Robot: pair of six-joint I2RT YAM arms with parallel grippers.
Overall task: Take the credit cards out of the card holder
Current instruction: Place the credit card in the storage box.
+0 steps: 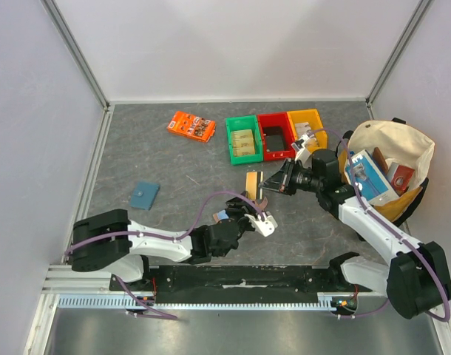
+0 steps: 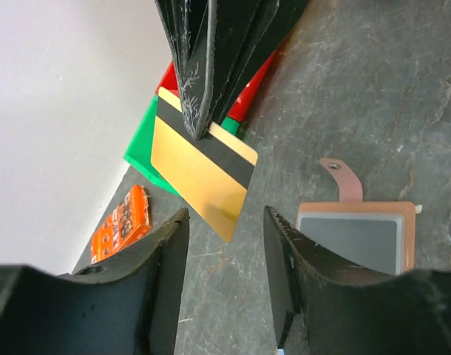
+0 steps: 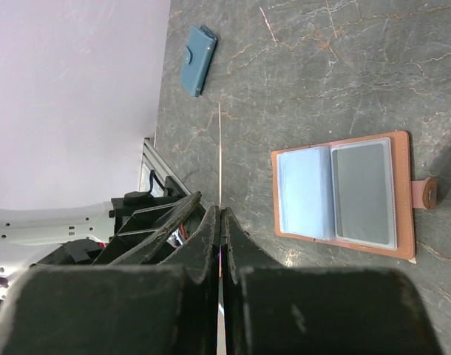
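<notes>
The tan card holder lies open flat on the table, its snap tab out to one side and a light blue sleeve showing inside. In the left wrist view the card holder sits just right of my fingers. My right gripper is shut on a gold credit card with a black stripe and holds it in the air above the table. In the top view the card hangs left of the right gripper. My left gripper is open, with the card's lower corner between its fingers.
A teal pouch lies at the left. An orange packet and green, red and yellow bins stand at the back. A cream bag holding several items sits at the right.
</notes>
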